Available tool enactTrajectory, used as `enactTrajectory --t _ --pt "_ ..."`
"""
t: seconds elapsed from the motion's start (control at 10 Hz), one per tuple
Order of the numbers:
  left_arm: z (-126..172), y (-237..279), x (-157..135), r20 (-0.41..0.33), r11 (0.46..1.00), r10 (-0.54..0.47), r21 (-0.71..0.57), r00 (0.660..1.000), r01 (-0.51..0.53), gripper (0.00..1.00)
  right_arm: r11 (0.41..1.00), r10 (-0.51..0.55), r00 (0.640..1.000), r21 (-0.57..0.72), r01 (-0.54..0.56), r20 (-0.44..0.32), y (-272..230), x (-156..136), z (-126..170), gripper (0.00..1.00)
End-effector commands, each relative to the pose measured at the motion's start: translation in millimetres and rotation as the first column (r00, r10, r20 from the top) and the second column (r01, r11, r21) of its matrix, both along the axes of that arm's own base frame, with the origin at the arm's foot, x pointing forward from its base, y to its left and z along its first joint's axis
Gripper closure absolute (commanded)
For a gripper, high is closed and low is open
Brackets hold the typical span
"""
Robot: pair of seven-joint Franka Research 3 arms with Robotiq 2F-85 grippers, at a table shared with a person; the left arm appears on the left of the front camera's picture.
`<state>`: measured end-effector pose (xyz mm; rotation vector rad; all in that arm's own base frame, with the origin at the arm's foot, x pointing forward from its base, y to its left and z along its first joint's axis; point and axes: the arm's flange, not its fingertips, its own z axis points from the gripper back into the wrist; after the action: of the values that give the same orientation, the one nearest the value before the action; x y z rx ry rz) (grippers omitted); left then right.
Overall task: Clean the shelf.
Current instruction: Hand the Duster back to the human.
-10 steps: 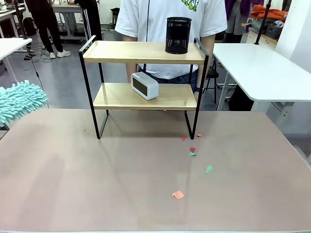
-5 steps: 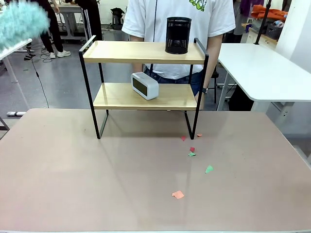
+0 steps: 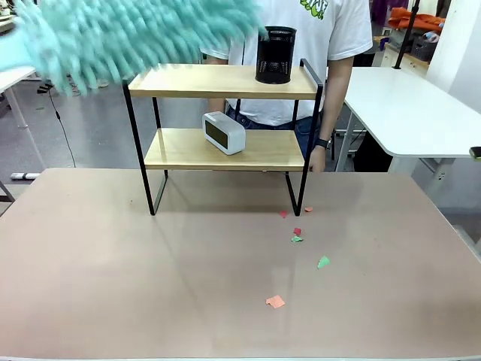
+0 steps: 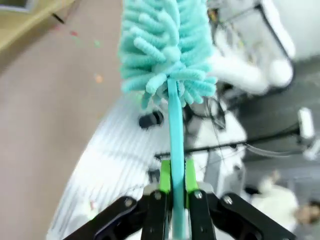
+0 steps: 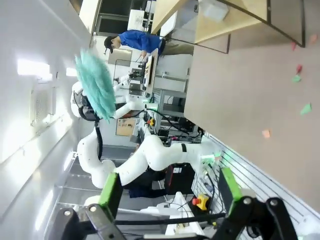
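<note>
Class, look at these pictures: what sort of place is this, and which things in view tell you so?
Probably a robotics lab or workshop, not a home. White robot arms stand on a stand with cables, plain white tables fill the room, and the shelf sits on a test table strewn with paper scraps.

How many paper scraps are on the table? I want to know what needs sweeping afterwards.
6 scraps: two reddish by the shelf's front right leg, a red and a green just nearer, a green farther right, an orange nearest the camera. Smaller bits may escape notice.
</note>
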<state>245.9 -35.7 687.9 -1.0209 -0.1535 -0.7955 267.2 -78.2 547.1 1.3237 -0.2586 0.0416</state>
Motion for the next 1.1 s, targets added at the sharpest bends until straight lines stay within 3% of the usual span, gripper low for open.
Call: enactTrajectory --t 0.0,0.1,0.2,0.3,0.4,0.5,0.7,1.0 --pt "-14 8 24 -0.046 0.948 -0.209 0.238 0.977 0.213 0.88 0.997 -0.071 0.997 -0.024 0.071 0.008 -9 8 3 0.00" --pt "0 0 0 0.000 1.000 0.000 0.000 1.000 0.000 0.88 0.997 -0.071 0.997 -0.024 0.071 0.008 -9 8 3 0.00" --pt "0 0 0 0.000 1.000 0.000 0.000 1.000 0.000 0.88 0.997 -0.071 0.997 -0.024 0.071 0.008 -9 8 3 0.00" --pt "-19 -17 14 -0.077 0.987 -0.126 0.091 0.989 0.133 0.88 0.999 -0.041 0.999 -0.009 0.041 -0.003 -10 1 0 0.00" --pt "-27 -38 17 -0.128 0.906 -0.420 0.000 0.898 0.424 0.88 0.999 0.042 0.999 -0.021 -0.042 0.028 17 21 -2 0.00" --pt "-31 -53 23 -0.170 0.813 -0.578 -0.034 0.798 0.581 0.88 0.993 0.119 0.989 -0.023 -0.117 0.083 42 37 4 0.00" --pt "-44 -66 29 -0.202 0.694 -0.713 -0.069 0.671 0.716 0.88 0.969 0.246 0.967 -0.027 -0.245 0.072 89 60 -1 0.00" --pt "-65 -92 48 -0.288 0.696 -0.680 0.038 0.675 0.717 0.88 0.939 0.345 0.937 -0.030 -0.344 0.053 160 48 -8 0.00"
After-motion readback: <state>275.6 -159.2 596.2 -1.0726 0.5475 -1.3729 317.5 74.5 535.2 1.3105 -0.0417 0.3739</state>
